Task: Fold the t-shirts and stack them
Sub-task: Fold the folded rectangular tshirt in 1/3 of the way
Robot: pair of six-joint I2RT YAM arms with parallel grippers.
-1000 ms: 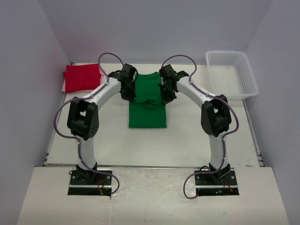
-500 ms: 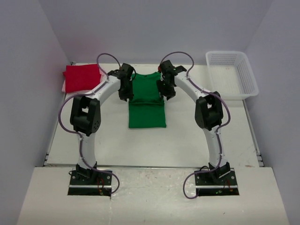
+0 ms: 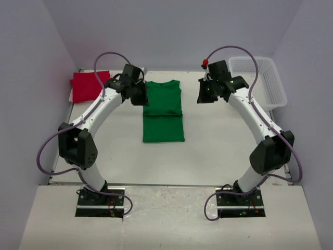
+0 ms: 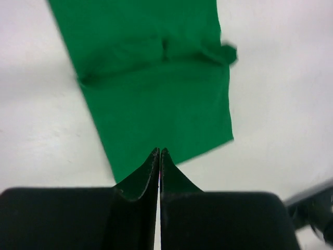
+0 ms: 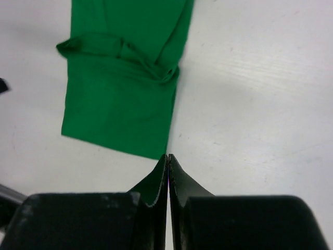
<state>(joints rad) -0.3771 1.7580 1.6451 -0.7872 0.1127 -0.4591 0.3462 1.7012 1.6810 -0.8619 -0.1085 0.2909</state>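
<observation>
Overhead view: the green t-shirt [image 3: 163, 112] lay flat at mid-desk [image 3: 218, 146], a fold edge across it, between the left tool [image 3: 138, 95] and the right tool [image 3: 204, 94], both clenched on nothing. Only this view showed the red t-shirt [image 3: 87, 86] lying over a pink t-shirt [image 3: 71, 97] at the far left corner, and the white basket [image 3: 278, 83] at far right. Of the shirts, the wrist views showed the green one alone.

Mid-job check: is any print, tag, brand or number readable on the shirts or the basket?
None. The green t-shirt, the red t-shirt and the white basket all show plain surfaces. No letters, labels or signs are legible in any view.
</observation>
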